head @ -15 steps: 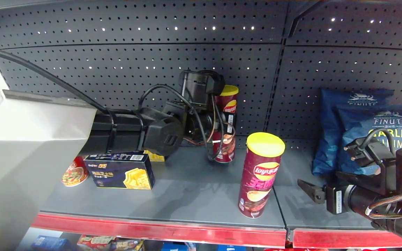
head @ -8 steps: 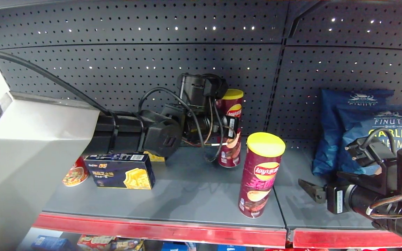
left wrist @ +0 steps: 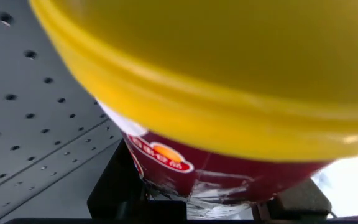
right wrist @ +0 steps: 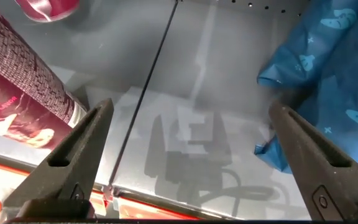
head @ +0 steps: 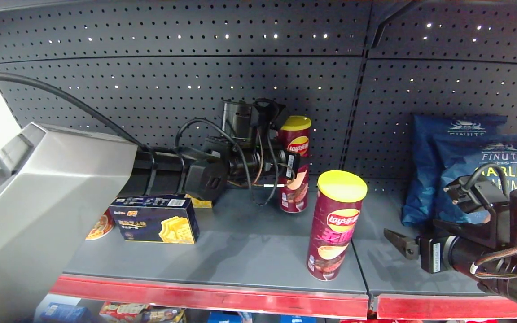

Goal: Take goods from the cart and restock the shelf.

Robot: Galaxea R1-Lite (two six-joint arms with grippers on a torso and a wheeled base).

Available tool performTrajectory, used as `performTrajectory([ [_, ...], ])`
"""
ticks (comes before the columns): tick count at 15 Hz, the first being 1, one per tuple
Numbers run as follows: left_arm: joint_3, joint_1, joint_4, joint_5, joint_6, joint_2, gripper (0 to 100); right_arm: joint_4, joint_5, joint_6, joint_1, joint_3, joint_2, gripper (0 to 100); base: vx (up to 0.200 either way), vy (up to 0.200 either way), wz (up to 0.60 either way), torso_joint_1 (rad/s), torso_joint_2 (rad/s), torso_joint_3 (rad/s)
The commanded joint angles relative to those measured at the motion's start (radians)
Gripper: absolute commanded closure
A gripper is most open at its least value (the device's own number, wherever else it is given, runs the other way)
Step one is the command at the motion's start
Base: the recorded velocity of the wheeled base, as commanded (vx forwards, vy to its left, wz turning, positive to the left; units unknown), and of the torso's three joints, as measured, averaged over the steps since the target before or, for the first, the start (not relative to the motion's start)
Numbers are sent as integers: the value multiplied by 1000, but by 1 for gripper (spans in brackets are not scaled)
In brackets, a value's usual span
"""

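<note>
The left hand [head: 291,167] grasps the chips can [head: 298,144], upright near the back edge of the shelf [head: 240,251], so placing seems nearly done; next it should let go and draw back without tipping it, while the right hand [right wrist: 191,111] hangs open by the front edge.

rear chips can [head: 295,143] half hidden behind left wrist [head: 249,161], yellow lid [left wrist: 216,81] blurred, red cup [head: 101,226] mostly covered

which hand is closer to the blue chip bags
Right. The right hand sits open close beside the blue chip bags; the left hand is farther along the shelf, shut on the rear chips can.
</note>
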Motion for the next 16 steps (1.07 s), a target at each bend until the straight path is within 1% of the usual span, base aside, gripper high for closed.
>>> performTrajectory([
  [1, -3, 14, -21, -32, -1, 21, 100, 0, 0, 0, 0, -9, 18, 0, 0, 0, 0, 0, 0, 0],
  [2, -23, 19, -43, -43, -2, 41, 100, -6, 1, 0, 2, -14, 31, 0, 0, 0, 0, 0, 0, 0],
  [5, -63, 23, -37, -45, -1, 72, 100, -17, 9, -2, 2, -20, 51, 0, 0, 0, 0, 0, 0, 0],
  [13, -70, 25, -35, -45, -1, 99, 100, -26, 12, -2, 0, -32, 61, 0, 0, 0, 0, 0, 0, 0],
  [16, -69, 26, -34, -45, 18, 99, 100, -29, 12, -2, 0, -33, 60, 0, 0, 0, 0, 0, 0, 0],
])
